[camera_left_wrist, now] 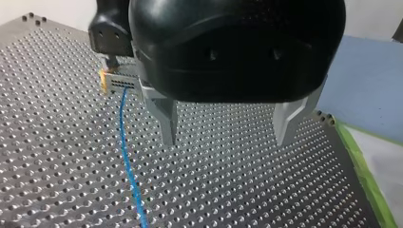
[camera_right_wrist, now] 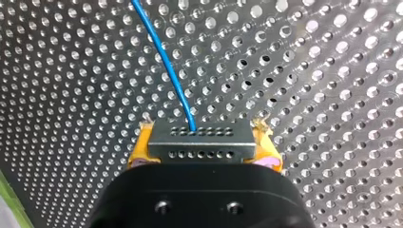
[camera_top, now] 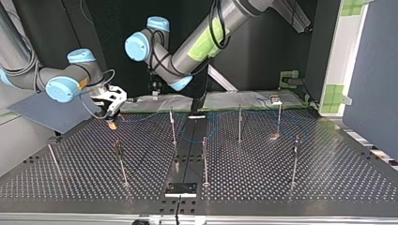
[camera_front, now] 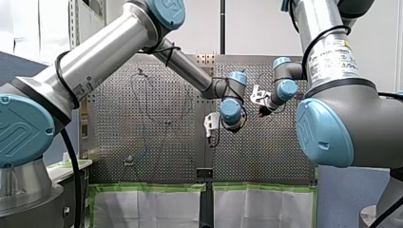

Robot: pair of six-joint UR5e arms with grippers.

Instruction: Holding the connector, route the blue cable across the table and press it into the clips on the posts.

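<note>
— Well, where's the connector point(camera_right_wrist: 199, 140)?
— Pinched between my right hand's point(camera_right_wrist: 203, 148) yellow pads point(camera_right_wrist: 140, 151), close over the desk point(camera_right_wrist: 309, 71). The blue cable point(camera_right_wrist: 164, 61) trails off it, thin and floppy.
— And your left hand point(camera_left_wrist: 227, 135)?
— Spread, empty, just beside it. I judge the light, rigid connector the surest hold.

Worktop point(camera_left_wrist: 247, 190): silver-grey metal, even grid of small round holes all over. Cable point(camera_right_wrist: 164, 61): bright blue, one flat tone. Connector point(camera_right_wrist: 200, 142): dark grey, two rows of tiny dark holes across its face. Right pincer point(camera_right_wrist: 202, 145): black body, yellow-orange pads point(camera_right_wrist: 139, 149). Left pincer point(camera_left_wrist: 227, 135): glossy black housing, pale grey metal fingers point(camera_left_wrist: 166, 118). My left arm point(camera_front: 109, 47) and my right arm point(camera_front: 328, 47): silver tubes, light blue joint caps point(camera_front: 26, 128). Tape point(camera_front: 147, 187) along the worktop's near edge, front view: bright green, bordering white sheets point(camera_front: 147, 209). Posts point(camera_top: 172, 126): grey. Top view: a pale green patch point(camera_top: 206, 42) on my left arm's tube.
</note>
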